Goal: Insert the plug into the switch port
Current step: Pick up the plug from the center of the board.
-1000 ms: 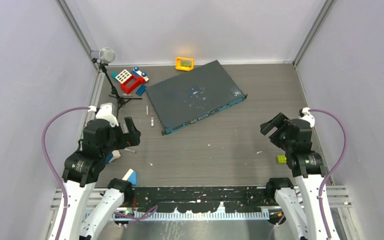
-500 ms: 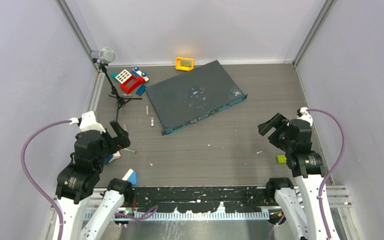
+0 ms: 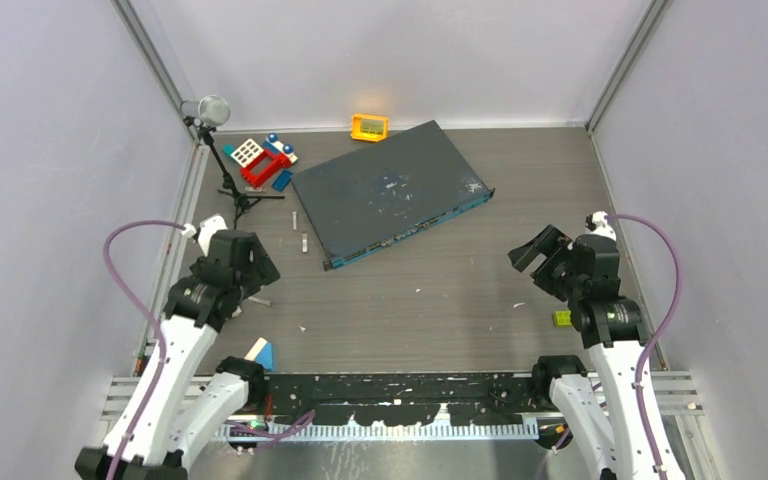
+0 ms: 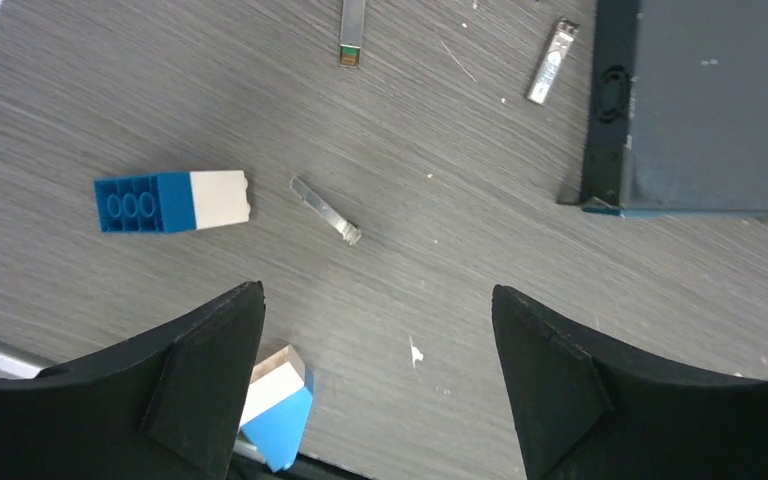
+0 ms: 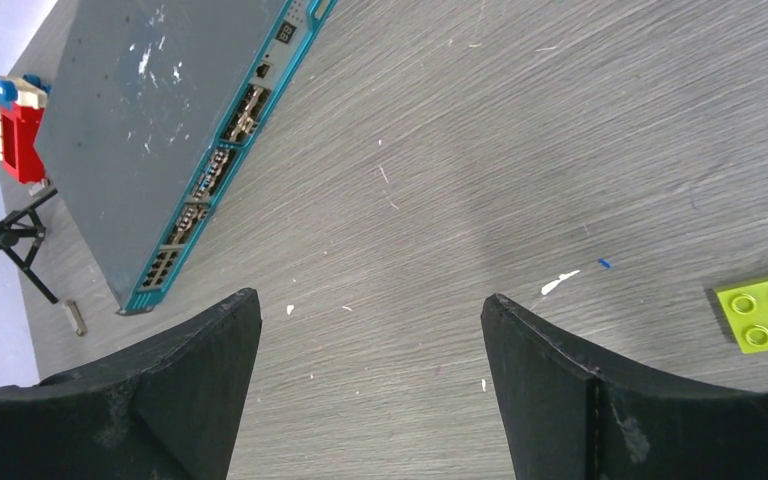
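The job looks barely begun: no plug is in hand and none can be seen seated in the switch. The left fingers (image 4: 195,385) stand wide apart with a blue-and-white block showing between them, beside the left-hand finger, gripping nothing; the right fingers (image 5: 175,385) are spread just as wide and are empty too. The nearest plug (image 4: 325,209), a small silvery piece, lies flat at about 11 o'clock from the gap of the left fingers, apart from them and just to the 3 o'clock side of another blue-and-white block (image 4: 172,201). Two similar pieces (image 4: 351,30) (image 4: 552,62) lie further off toward 12 and 1 o'clock, close to the switch's corner. The switch (image 3: 390,190) lies flat and askew near 12 o'clock of the surface in the overhead view, its teal port row (image 5: 210,170) facing roughly 5 o'clock, toward the right arm. Judging from this, everything remains: lower onto a plug, close on it, lift it, carry it to the port row, line it up and press it home.
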